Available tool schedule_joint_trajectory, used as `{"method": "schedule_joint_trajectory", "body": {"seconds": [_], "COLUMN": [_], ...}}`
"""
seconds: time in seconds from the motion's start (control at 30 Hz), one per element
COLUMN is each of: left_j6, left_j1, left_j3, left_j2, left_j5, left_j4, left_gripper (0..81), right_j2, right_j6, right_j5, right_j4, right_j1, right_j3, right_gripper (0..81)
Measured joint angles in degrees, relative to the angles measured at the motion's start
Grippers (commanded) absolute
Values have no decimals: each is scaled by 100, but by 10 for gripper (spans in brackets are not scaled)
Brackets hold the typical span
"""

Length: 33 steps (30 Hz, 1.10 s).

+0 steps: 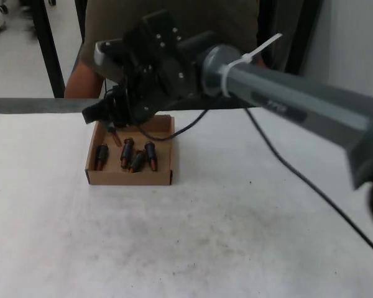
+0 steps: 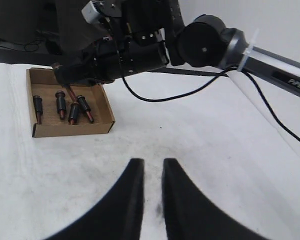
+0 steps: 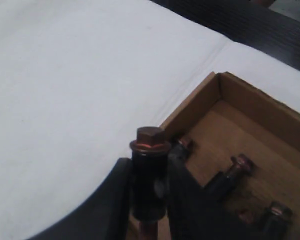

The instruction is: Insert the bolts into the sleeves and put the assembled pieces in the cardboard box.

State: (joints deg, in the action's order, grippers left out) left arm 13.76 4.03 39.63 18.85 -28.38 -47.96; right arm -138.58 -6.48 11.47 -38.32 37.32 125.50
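Reaching across the white, matt, slightly soiled bench (image 1: 236, 236), the right arm (image 1: 286, 93) ends directly above the cardboard box (image 1: 130, 177). The box is a shallow open tray of plain brown board with low walls.

The left claw (image 2: 152, 172) is held high up, well apart from the box on its near side. Its curved black fingers leave just a narrow slit between them and hold nothing, so the right arm is clearly the nearer one.

The right claw (image 3: 149, 167) is closed on one assembled piece. Its dark fingers press two sides of a black, smooth, cylindrical sleeve (image 3: 148, 187). The copper-coloured bolt (image 3: 150, 141) shows its flanged head above the sleeve.

The long axis of this piece stands steeply over the far part of the box, with the head toward the wrist and the shank end toward the box floor. The box therefore lies straight under the claw. I judge that the coming move needs only a short descent and a release.

Four assembled pieces (image 2: 60, 104) lie flat on the box floor, roughly parallel, and two of them seem to touch. The held shank could land across them.
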Motion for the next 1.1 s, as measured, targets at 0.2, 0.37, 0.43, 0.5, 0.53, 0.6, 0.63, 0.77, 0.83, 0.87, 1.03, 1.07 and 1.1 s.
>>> {"method": "schedule_joint_trajectory", "body": {"seconds": [0.2,0.37,0.43,0.5,0.53,0.6,0.63,0.77,0.83,0.87,1.03,1.07,1.1], "left_j6": [0,0,0,0,0,0,0,0,0,0,-336,-458,-590], "left_j1": [0,0,0,0,0,0,0,0,0,0,0,0,0], "left_j3": [0,0,0,0,0,0,0,0,0,0,0,0,0], "left_j2": [0,0,0,0,0,0,0,0,0,0,0,0,0], "left_j5": [2,2,2,2,2,2,2,2,2,2,2,2,47], "left_j4": [0,0,0,0,0,0,0,0,0,0,0,0,0], "left_gripper": [132,132,132,132,132,132,132,132,132,132,132,132,132], "right_j2": [-386,-533,-548,-548,-548,-548,-548,-548,-548,-530,-259,-144,-16], "right_j6": [0,0,0,0,0,0,11,14,14,25,134,159,178], "right_j5": [-76,-359,-434,-468,-468,-509,-507,-512,-512,-512,-512,-512,-512], "right_j4": [-186,-248,-244,-244,-244,-244,-244,-602,-906,-1061,-2142,-2335,-2506], "right_j1": [-3,-3,-3,-3,-3,-3,-3,-3,-3,-3,-3,-3,-3], "right_j3": [252,255,255,279,279,282,282,380,493,550,828,850,862], "right_gripper": [2,72,209,347,398,420,420,420,420,420,415,400,382]}}
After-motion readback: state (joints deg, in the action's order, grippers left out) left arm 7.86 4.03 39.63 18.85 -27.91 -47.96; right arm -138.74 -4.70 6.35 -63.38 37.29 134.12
